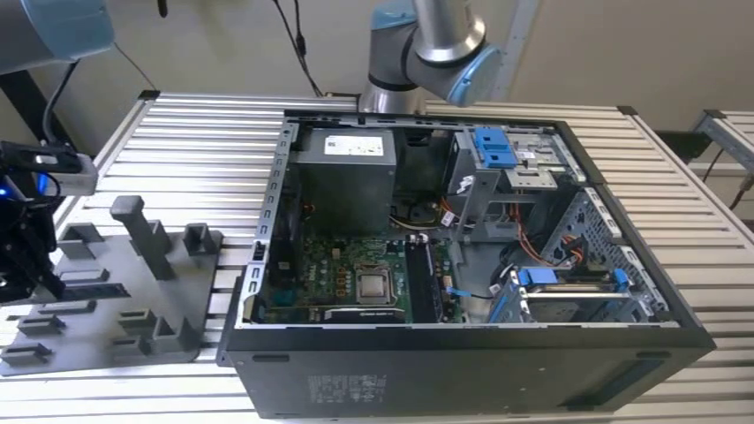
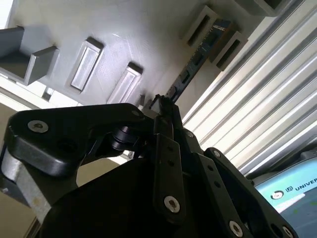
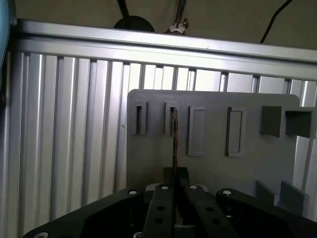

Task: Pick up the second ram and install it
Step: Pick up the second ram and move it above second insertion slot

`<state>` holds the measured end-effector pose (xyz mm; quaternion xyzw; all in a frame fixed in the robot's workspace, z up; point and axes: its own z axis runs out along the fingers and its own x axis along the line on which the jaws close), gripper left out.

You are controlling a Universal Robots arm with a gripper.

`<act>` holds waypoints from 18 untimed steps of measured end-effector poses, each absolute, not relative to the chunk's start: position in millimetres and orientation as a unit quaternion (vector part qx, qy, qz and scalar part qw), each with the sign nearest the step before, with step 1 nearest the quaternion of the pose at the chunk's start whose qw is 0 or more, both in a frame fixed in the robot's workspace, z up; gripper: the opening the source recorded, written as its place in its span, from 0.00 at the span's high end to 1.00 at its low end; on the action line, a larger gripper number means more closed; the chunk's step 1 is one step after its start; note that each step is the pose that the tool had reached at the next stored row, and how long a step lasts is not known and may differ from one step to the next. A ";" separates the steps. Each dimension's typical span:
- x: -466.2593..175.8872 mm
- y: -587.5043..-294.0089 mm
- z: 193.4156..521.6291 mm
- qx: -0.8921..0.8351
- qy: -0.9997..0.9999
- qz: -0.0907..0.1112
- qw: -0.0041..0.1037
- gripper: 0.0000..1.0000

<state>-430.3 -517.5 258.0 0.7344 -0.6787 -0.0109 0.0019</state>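
The gripper (image 3: pixel 175 174) looks clamped on the near end of the ram (image 3: pixel 174 136). In both wrist views its fingers close on the thin strip with no gap that I can make out.

The hold is on one end only, so the first risk is at the tray (image 3: pixel 247 168). The ram stands on edge there, with its far end in the air above the tray. A move that is too low over the slot walls could catch the strip, tilt it in the jaws, or drag the tray across the table (image 1: pixel 200 124). With so little of the strip pinched, it could also pivot or slip.

Toward the exterior view's right, well apart from the gripper, the case (image 1: pixel 471 362) lies open. The board (image 1: pixel 342 269) sits deep between its walls. In my judgement, a ram twisted in the grip would meet its socket askew. Cables and the drive cage (image 1: pixel 518 172) crowd the way down, so a snag or a half-seated strip is the likely trouble.

The ram lies directly ahead of the gripper and touches the fingers at its near end. From there it runs straight out from the fingertips above the tray, edge up, and is already out of its slot. In the exterior view the gripper hangs over the tray at that view's left edge, with the dark strip just beside it.
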 end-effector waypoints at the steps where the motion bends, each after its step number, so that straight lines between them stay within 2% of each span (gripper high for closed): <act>1: -430.3 -517.5 259.3 0.734 -0.679 -0.011 0.002 0.86; 18: -430.3 -517.5 281.2 0.734 -0.679 -0.011 0.002 0.86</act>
